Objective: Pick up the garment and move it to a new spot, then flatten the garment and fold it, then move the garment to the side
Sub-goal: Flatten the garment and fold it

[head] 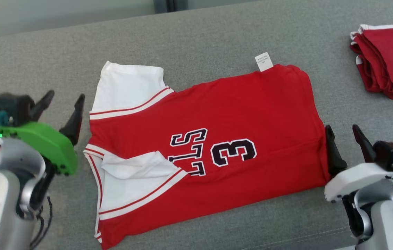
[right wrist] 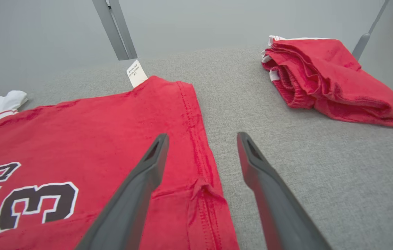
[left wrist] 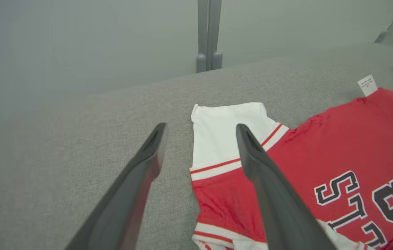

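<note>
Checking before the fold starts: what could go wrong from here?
The near white sleeve lies flopped over the jersey, so folding now may trap a crease. The hem beside the right claw is puckered; a pinch there might bunch it. Moving it right could disturb the folded red garment.

Red jersey (head: 210, 114) lies spread flat, print side up, on a grey sofa cushion (head: 217, 41), turned sideways: white sleeves toward the robot's left, hem (head: 316, 114) toward its right. Far sleeve (head: 127, 86) lies open and smooth; near sleeve (head: 137, 180) is folded in over the body with a crumpled flap; both are edged in red-and-white stripes. Black, white-outlined number 3 (head: 234, 152) and block letters sit mid-body, a white label (head: 264, 61) sticks out past the far edge near the hem, and a small pucker (right wrist: 201, 185) shows on the stitched hem.
</note>
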You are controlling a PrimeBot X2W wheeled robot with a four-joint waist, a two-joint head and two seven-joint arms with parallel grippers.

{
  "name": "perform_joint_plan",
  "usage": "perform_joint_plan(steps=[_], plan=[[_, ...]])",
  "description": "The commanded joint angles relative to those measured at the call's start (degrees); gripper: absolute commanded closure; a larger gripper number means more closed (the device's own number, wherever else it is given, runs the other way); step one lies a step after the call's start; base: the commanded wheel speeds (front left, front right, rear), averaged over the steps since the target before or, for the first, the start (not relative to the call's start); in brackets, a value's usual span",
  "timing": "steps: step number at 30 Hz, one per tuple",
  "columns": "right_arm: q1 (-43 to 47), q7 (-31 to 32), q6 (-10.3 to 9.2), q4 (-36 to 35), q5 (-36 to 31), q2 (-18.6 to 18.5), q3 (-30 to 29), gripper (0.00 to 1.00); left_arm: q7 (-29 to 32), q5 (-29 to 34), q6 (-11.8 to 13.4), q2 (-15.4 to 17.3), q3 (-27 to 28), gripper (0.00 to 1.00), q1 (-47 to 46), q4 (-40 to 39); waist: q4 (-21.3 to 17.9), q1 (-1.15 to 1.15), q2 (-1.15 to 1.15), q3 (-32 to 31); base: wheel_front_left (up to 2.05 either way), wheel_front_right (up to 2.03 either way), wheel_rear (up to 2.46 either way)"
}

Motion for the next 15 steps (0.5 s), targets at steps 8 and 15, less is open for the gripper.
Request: perform_joint_plan(steps=[8, 15], plan=[[-10.1, -1.4, -0.1, 2.1, 0.9, -0.1, 5.1, 0.0, 10.0, 0.7, -3.9, 2.7, -2.6, 0.0, -22.8, 13.6, -5.6, 0.0, 0.0, 11.0, 0.0, 0.0, 0.0], [-14.9, -4.1, -0.1, 5.7, 2.0, -0.1, 7.8, 0.0, 18.3, -0.6, -5.0, 5.2, -3.6, 0.0, -32.1, 21.2, -9.0, 0.0, 0.0, 15.6, 0.0, 0.0, 0.0]])
